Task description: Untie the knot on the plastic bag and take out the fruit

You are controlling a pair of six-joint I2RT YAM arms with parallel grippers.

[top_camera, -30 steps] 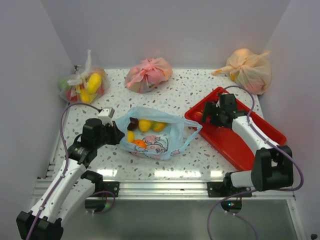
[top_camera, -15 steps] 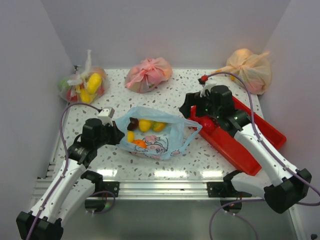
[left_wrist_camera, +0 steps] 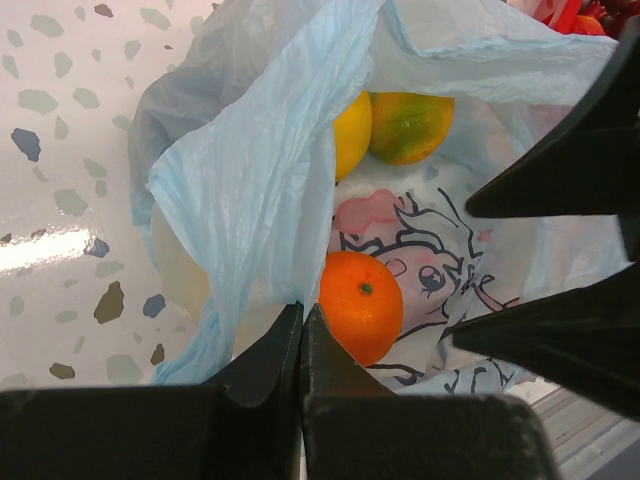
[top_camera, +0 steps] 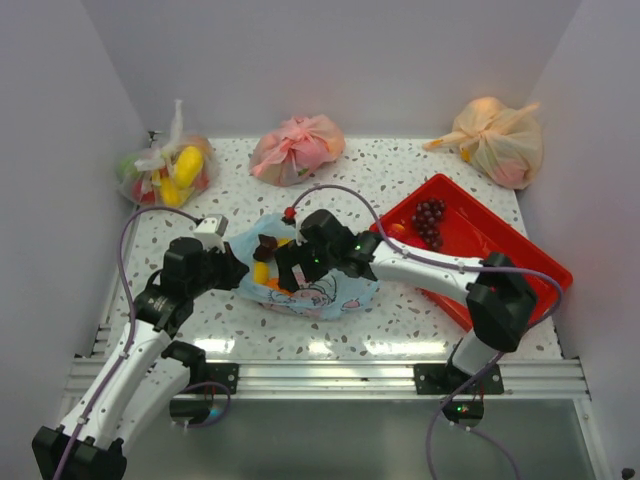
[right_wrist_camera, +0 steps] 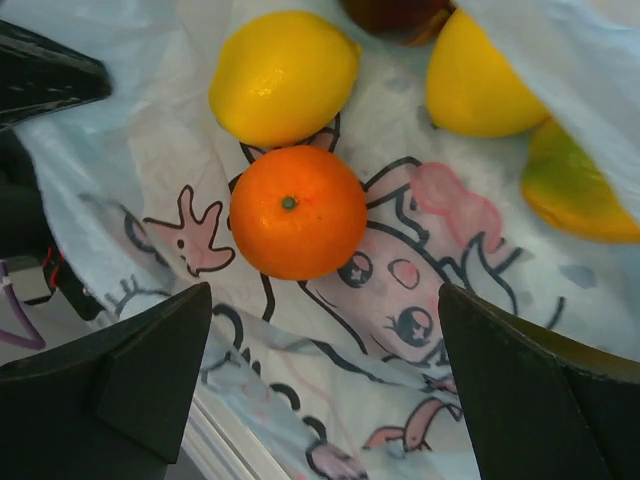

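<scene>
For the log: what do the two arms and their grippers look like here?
Both the left arm and right arm have white links and black joints, each trailing a purple cable. The left gripper and right gripper have matte black wedge-shaped fingers.

1. plastic bag [top_camera: 340,295] mouth lies open upward; right gripper [right_wrist_camera: 325,290] hangs over it w/ fingers spread wide, so there's room either side of the orange [right_wrist_camera: 298,225].
2. lemon [right_wrist_camera: 283,75] touches the orange's far side, tight there.
3. left gripper [left_wrist_camera: 302,310] pinches the bag's left rim and blocks that side.
4. right arm [top_camera: 420,262] spans btwn bag and tray [top_camera: 515,248].
</scene>
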